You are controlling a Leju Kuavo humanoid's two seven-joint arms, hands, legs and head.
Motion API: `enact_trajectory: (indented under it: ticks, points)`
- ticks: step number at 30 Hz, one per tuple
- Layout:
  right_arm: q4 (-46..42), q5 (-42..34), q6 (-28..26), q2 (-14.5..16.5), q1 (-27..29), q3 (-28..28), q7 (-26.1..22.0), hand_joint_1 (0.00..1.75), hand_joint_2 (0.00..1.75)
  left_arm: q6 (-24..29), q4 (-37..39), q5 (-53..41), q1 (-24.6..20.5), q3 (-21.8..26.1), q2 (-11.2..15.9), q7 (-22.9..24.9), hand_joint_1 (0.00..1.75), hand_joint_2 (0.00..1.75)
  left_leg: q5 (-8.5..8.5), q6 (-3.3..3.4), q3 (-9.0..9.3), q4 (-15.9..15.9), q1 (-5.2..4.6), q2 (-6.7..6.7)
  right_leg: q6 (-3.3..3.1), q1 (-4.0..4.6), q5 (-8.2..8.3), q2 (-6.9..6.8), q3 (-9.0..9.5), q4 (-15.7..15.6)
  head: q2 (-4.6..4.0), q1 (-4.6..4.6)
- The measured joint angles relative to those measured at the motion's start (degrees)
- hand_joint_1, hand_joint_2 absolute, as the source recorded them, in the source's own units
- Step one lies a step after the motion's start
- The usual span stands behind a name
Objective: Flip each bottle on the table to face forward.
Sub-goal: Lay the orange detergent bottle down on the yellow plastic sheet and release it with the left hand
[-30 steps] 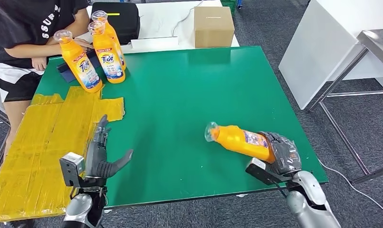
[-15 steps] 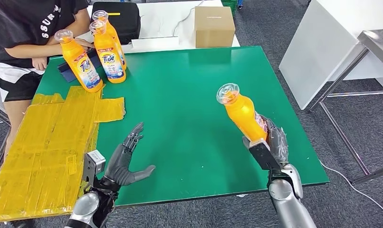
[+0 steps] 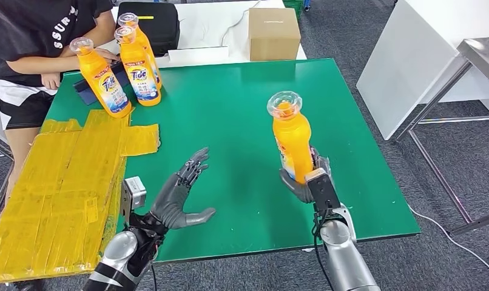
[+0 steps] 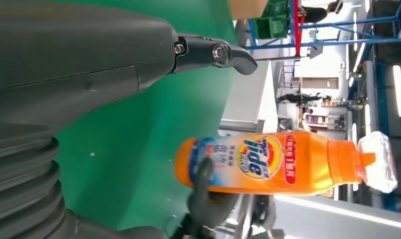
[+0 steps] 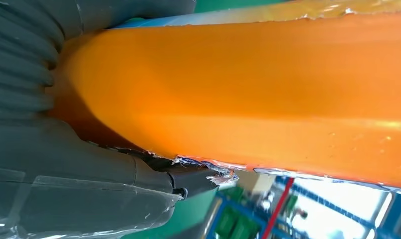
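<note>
From the head view, our right hand (image 3: 304, 182) grasps the bottle (image 3: 292, 142) low on its body and holds it upright, cap up, over the near right part of the green worktop (image 3: 230, 103). Its long axis stands close to vertical, tipped slightly. Our left hand (image 3: 178, 197) hovers released, fingers spread, palm turned toward the bottle, level with it and some way off to its left. The side turned to us looks plain orange, so we judge the label faces away from us and toward the left hand; the coming move carries the bottle left toward that hand. Three more bottles (image 3: 118, 70) stand at the far left corner, labels toward us, beside a person's arm (image 3: 54, 60). Yellow tape (image 3: 66, 176) covers the left part of the worktop.

From the left wrist view, the bottle (image 4: 283, 162) shows its printed label, glossy orange plastic with a clear ribbed cap (image 4: 380, 162). Dark fingers (image 4: 208, 199) of the right hand wrap its base. The left hand's grey thumb (image 4: 213, 52) sticks out free.

From the right wrist view, the bottle (image 5: 268, 94) is smooth orange plastic, its torn label edge pressed against the grey thumb (image 5: 114, 184).
</note>
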Motion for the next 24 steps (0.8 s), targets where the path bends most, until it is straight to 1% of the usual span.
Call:
enact_trajectory:
  ticks: [6,11,13,16,21,24]
  points:
    - [1.93,-0.63,0.58,1.71,-0.69,2.23,-0.05,1.75,1.75,0.75,0.86,1.88,-1.07,-0.49,0.01,0.64,0.00,1.75,0.00,0.00,0.00,0.00,0.00,0.00,0.00,0.00,0.00,0.00,0.00,0.00,0.00,-0.01]
    - [2.78,-0.64,0.65,2.04,-0.93,2.91,-0.05,1.75,1.75,0.76,1.12,1.98,-1.22,-0.56,0.04,0.70,0.00,1.75,0.00,0.00,0.00,0.00,-0.01,0.00,0.00,-0.01,0.00,0.00,0.00,0.00,0.00,0.01]
    - [3.05,-0.30,2.04,2.12,-0.99,3.32,0.15,1.75,1.75,1.16,1.20,2.43,-1.27,-0.56,0.04,0.93,0.00,1.75,0.00,0.00,-0.01,0.00,-0.01,0.00,0.00,-0.01,0.00,0.00,0.00,0.00,0.00,0.01]
    - [3.84,1.21,4.44,2.39,-1.04,5.40,0.60,1.75,1.75,2.40,1.98,3.73,-1.67,-0.55,-0.01,1.37,0.00,1.75,0.00,0.00,0.01,0.00,0.00,0.05,0.00,0.00,0.00,0.01,-0.02,0.00,0.00,0.01]
    - [5.33,1.55,4.33,3.36,-1.03,8.82,0.33,1.75,1.75,3.14,3.35,4.43,-2.32,-0.54,-0.16,1.07,0.00,1.75,0.01,-0.02,0.01,0.00,0.04,0.00,-0.01,0.02,0.00,0.00,-0.03,0.00,0.00,0.00]
    - [5.48,0.68,5.64,3.39,-1.03,10.46,0.04,1.75,1.75,3.80,3.94,4.89,-2.59,-0.54,-0.16,0.69,0.00,1.75,0.01,-0.02,0.00,0.00,0.04,0.05,-0.01,0.01,0.00,0.01,-0.04,0.01,0.00,0.01]
